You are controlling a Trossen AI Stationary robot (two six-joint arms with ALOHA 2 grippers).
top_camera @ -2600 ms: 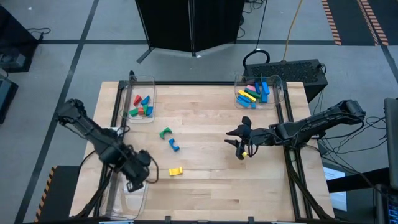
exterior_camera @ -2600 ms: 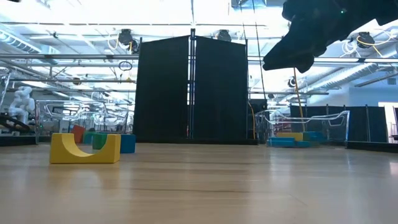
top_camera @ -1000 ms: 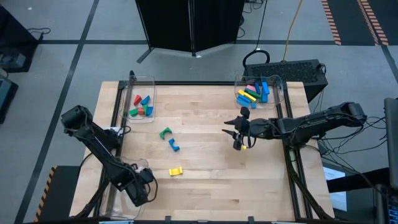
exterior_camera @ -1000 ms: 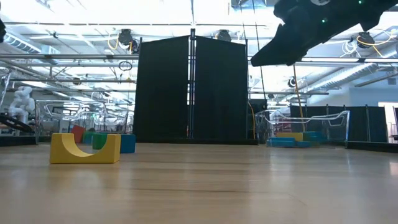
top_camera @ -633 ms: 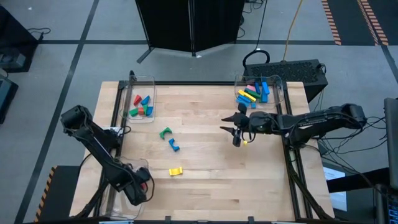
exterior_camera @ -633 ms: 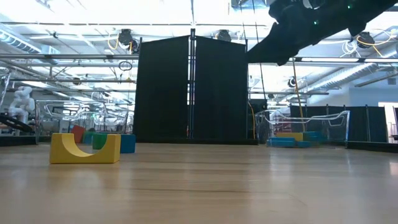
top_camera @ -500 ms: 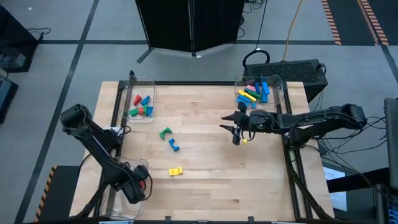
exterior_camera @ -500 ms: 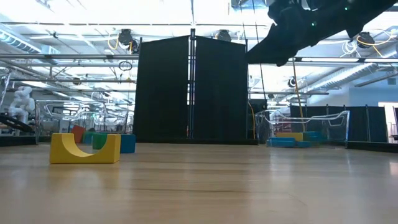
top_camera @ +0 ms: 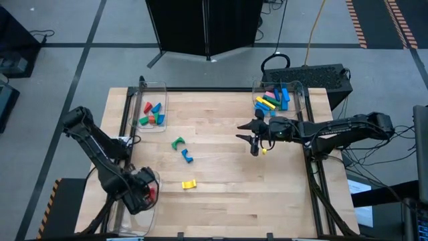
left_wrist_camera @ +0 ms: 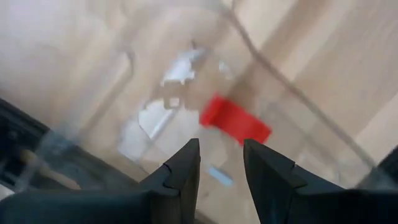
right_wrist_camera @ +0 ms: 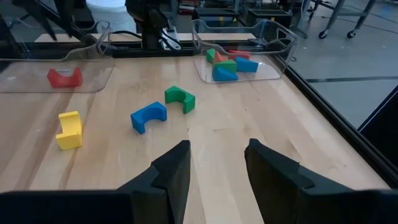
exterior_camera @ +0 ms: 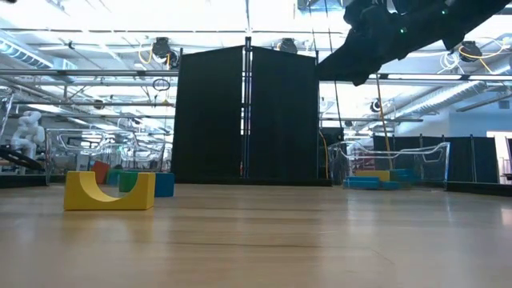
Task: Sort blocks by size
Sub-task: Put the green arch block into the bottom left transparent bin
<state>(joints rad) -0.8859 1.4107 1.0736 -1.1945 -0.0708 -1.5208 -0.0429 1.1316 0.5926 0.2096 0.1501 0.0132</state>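
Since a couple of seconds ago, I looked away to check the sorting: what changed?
The left gripper moved over the near-left clear bin and let go of a red block, now lying inside. The right gripper moved toward the far-right bin, carrying nothing. The loose blocks stayed put.

1. Yellow arch block (top_camera: 189,184) on the table near its front edge; resting with its cutout facing up in the low view.
2. Green arch block (top_camera: 178,142) and blue arch block (top_camera: 186,156) close together mid-table, apart from the yellow one.
3. Red arch block (top_camera: 152,193) in the front-left clear bin.
4. Small mixed blocks (top_camera: 152,114) heaped in the back-left bin.
5. Long bars (top_camera: 271,100), blue, yellow, green, pink, in the back-right bin.
6. Small yellow part on the right gripper's wrist; nothing between the fingers.
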